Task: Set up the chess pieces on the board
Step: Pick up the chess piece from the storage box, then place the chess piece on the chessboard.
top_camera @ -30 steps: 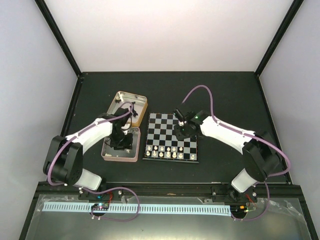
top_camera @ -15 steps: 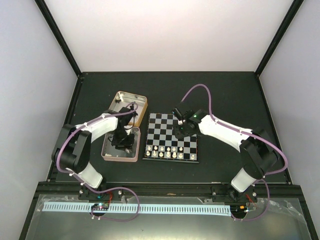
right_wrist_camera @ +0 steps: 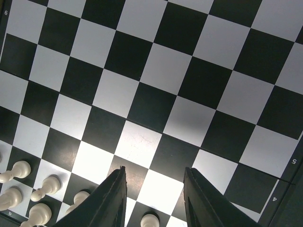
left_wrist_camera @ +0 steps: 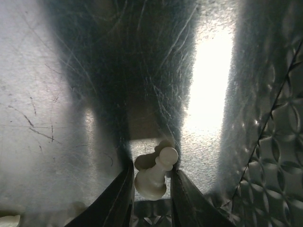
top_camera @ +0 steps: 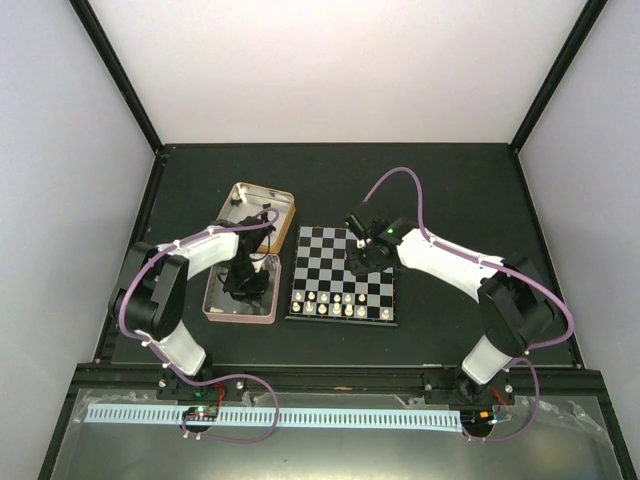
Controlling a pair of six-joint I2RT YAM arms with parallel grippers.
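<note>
Pawn [left_wrist_camera: 152, 178] sits between my left pincer [left_wrist_camera: 151, 166] fingers, lower centre of wrist frame, long axis leaning upper right, fingers hugging it, can't tell if pinched.

The left arm's [top_camera: 195, 252] elbow has swung rightward, toward the tin [top_camera: 213, 303].

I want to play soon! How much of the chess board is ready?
Done: white pieces fill much of the two near rows of the board. In hand: the left end effector pinches a white pawn inside the near tin; the right end effector hangs open over bare squares. Left: the far rows that show are bare, with no black pieces standing there yet.
</note>
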